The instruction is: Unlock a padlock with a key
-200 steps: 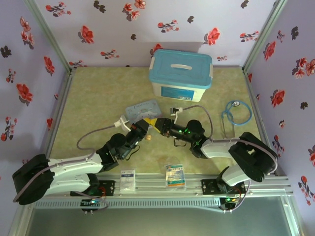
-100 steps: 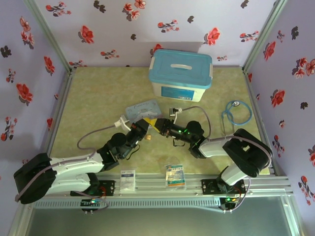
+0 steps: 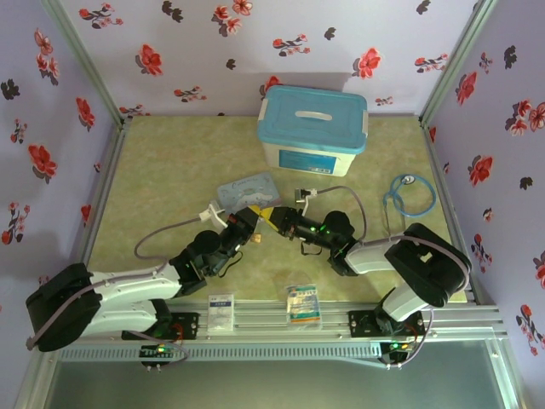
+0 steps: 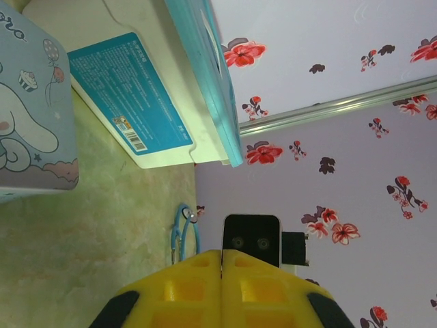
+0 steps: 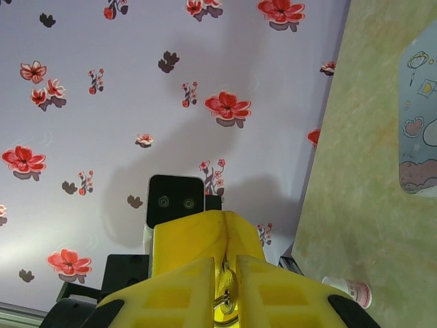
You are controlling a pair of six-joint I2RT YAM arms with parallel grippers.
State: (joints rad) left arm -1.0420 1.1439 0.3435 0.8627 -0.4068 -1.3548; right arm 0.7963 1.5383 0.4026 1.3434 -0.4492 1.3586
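Observation:
My two grippers meet tip to tip above the table's middle. The right gripper (image 3: 267, 213) (image 5: 225, 258) is closing on the small brass padlock (image 5: 227, 291), whose silver shackle sits low between the yellow fingers. Facing it, the left gripper (image 3: 254, 213) (image 4: 220, 254) is shut, its fingers (image 5: 191, 236) pressed together right in front of the padlock. A thin dark sliver, the key (image 5: 225, 265), pokes from their seam toward the padlock. Whether it is inside the lock I cannot tell.
A light-blue cartoon tin (image 3: 247, 189) (image 4: 34, 137) lies just behind the grippers. A white box with a blue lid (image 3: 312, 128) stands at the back. A blue stethoscope (image 3: 407, 198) lies to the right. Two packets (image 3: 221, 308) (image 3: 302, 304) rest on the front rail.
The right gripper's jaws have closed in on the padlock, and the right arm has shifted slightly left. The left gripper has stayed shut in place.

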